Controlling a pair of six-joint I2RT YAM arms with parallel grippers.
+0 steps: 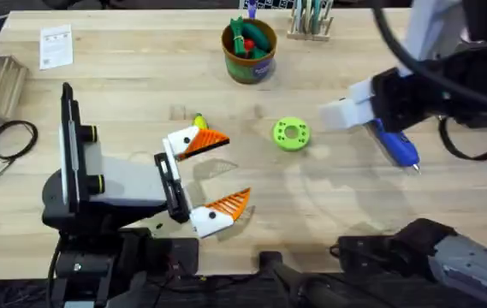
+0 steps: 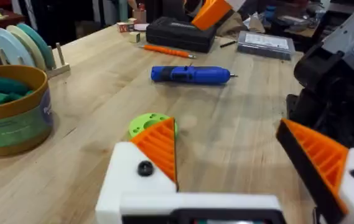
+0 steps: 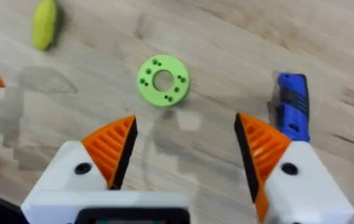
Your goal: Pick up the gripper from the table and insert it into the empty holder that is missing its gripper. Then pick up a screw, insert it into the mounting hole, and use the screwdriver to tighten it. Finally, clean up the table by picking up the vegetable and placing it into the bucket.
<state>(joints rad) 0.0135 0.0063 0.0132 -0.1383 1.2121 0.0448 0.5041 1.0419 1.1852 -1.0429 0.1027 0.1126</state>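
On the overhead view, my left gripper [image 1: 211,171] rests wide open, the small yellow toy vegetable [image 1: 198,122] just beyond it. Its wrist view shows the bright blue pen-shaped screwdriver [image 2: 190,74] lying free. My right gripper [image 3: 186,149], spread wide, hovers beside it, probably ready to grasp.

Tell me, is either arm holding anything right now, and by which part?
Nothing is held. The left tool and the right tool are both open and empty; the screwdriver lies on the table.
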